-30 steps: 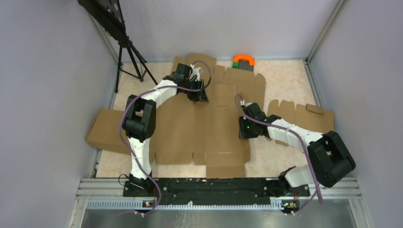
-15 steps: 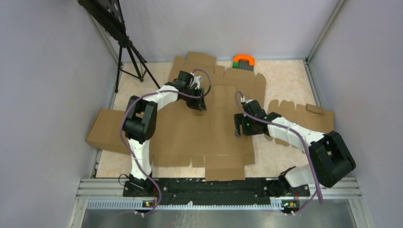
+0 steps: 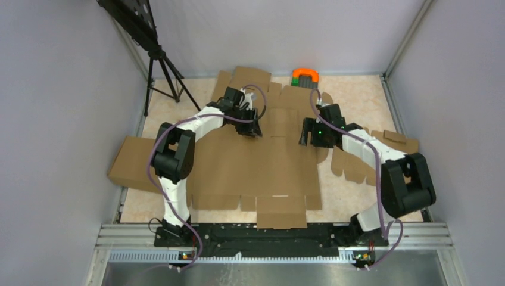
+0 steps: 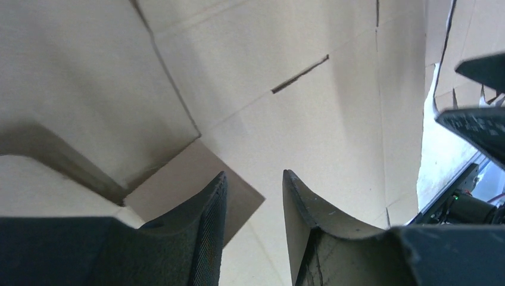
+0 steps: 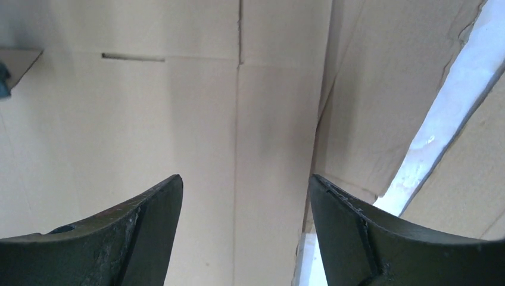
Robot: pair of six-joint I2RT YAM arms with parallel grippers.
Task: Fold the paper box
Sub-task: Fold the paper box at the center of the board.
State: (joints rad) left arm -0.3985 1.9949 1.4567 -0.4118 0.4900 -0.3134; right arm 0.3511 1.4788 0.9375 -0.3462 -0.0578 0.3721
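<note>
Top external view: box (image 3: 268, 170) lies flat, folding barely begun. Left claw (image 3: 253, 128) slightly parted, right claw (image 3: 307, 133) spread wide, both empty over its far part. Next: pinch and raise a flap.

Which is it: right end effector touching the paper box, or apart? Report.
Apart. Right wrist view: the right end effector is open over the paper box, not touching it.

matt brown cardboard paper box (image 3: 262, 170), smooth surface
</note>
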